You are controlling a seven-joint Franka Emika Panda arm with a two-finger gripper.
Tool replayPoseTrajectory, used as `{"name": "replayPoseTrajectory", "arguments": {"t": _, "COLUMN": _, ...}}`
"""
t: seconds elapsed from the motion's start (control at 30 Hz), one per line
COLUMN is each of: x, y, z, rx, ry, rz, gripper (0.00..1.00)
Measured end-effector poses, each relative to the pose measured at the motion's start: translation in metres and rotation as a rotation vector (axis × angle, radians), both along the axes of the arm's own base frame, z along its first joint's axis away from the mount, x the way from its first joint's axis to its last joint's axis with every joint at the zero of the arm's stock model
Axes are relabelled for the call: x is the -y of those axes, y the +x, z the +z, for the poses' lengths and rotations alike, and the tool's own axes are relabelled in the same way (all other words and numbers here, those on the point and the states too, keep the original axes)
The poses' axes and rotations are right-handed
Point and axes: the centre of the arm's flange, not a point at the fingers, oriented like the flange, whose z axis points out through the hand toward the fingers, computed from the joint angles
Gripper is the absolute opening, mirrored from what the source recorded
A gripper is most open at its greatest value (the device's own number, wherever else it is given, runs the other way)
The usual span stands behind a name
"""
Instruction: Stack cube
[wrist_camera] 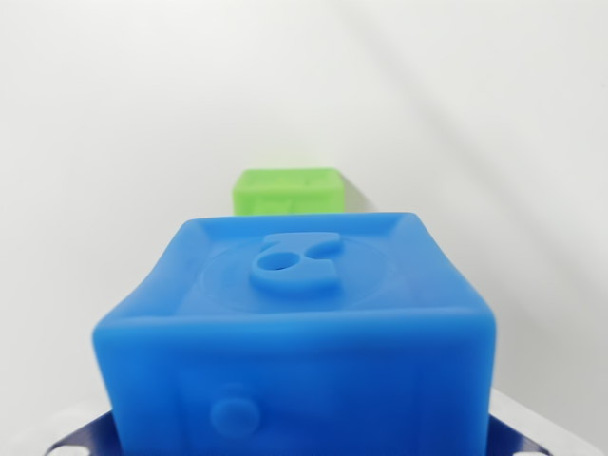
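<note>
one view only, from the wrist: it looks low and nearly level across the white worktop [114, 142], very close to a blue cube [294, 332] filling the lower frame, a green cube [290, 192] farther behind it.

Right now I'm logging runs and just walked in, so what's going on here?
The wrist view is filled by a blue cube close to the camera. A smaller-looking green cube sits apart, farther back on the white surface. The tool's fingers just show at the bottom edge, and the blue cube is held between them. No stack yet.
</note>
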Motion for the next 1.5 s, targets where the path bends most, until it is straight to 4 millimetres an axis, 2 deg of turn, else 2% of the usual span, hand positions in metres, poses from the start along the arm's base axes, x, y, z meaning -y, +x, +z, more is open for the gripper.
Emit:
{"name": "replayPoseTrajectory", "arguments": {"t": 0.37, "x": 0.009, "y": -0.012, "z": 0.008, "rx": 0.001, "ry": 0.000, "rz": 0.026, "gripper": 0.00}}
{"name": "replayPoseTrajectory", "arguments": {"t": 0.67, "x": 0.009, "y": -0.013, "z": -0.027, "rx": -0.011, "ry": 0.001, "rz": 0.030, "gripper": 0.00}}
{"name": "replayPoseTrajectory", "arguments": {"t": 1.5, "x": 0.009, "y": -0.014, "z": -0.088, "rx": -0.010, "ry": 0.000, "rz": 0.032, "gripper": 0.00}}
